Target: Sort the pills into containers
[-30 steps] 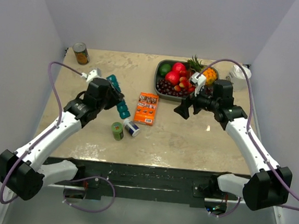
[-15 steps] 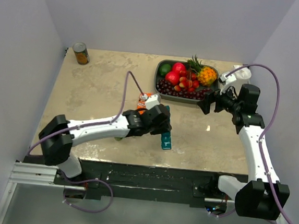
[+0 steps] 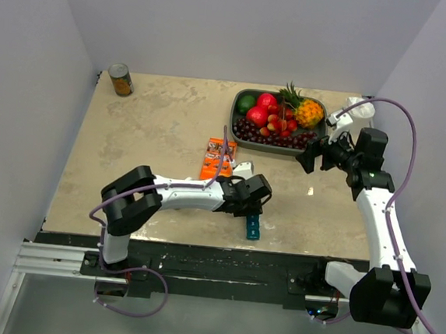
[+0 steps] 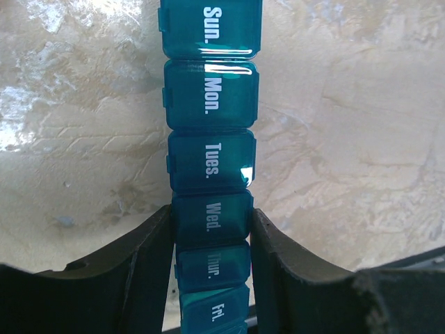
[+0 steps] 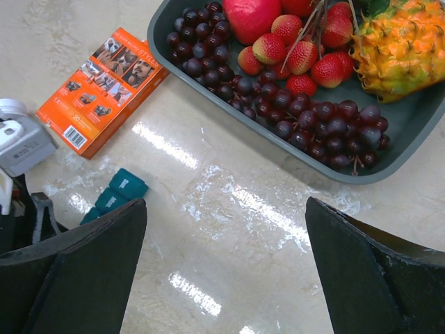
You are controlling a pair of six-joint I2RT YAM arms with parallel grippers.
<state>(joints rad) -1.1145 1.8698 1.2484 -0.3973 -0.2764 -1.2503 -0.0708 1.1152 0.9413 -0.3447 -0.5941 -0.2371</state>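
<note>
The containers are one teal pill-organizer strip [image 4: 211,104] with shut lids marked Sun. to Fri. My left gripper [image 4: 211,223] is shut on it, its dark fingers [image 4: 142,261] pressing both sides at the Wed. lid. From above, the strip [image 3: 253,226] pokes out from the left gripper [image 3: 248,208] toward the table's front edge, near the middle. Whether it touches the table I cannot tell. My right gripper [image 3: 308,159] hovers open over bare table just in front of the fruit tray, holding nothing [image 5: 226,205]. The strip's end [image 5: 118,191] shows at its left. No pills are in view.
An orange box [image 3: 218,158] lies just behind the left arm. The grey tray [image 3: 237,125] of fruit stands at the back right, with a white object [image 3: 358,108] in the far right corner. A can [image 3: 120,80] stands at the back left.
The left arm swung from the left side to the front middle, carrying the strip, then shifted slightly right. The right arm moved right beside the tray and has since held still.
</note>
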